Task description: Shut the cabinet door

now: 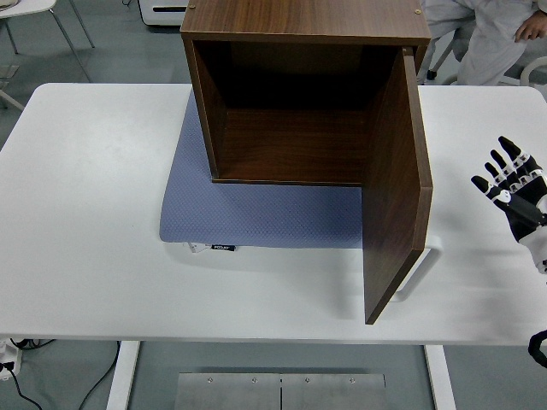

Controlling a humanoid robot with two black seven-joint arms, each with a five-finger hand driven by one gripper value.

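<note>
Cabinet [291, 102]: a dark brown wooden box, upper centre of the frame, open front facing the near edge, interior empty and shadowed.
Cabinet door [395, 192]: hinged on the cabinet's right side, swung fully open, standing upright and reaching toward the lower right of the frame, its outer edge close to the table's near edge.
Door handle [421, 272]: a white bar on the door's right face, low in the frame, just above the tabletop.
Mat [256, 209]: a blue-grey textured pad under the cabinet, spreading to the left and in front of it, with a small dark label at its near edge.
Table [85, 213]: white, filling most of the frame, bare to the left of the mat.
Right hand [515, 192]: black with white joints, at the right edge of the frame, fingers spread wide and pointing up, holding nothing, well apart from the door and to its right.
Person [487, 38]: in white clothing, upper right corner, behind the table.
Chair [34, 21]: white, upper left corner, on the grey floor.
</note>
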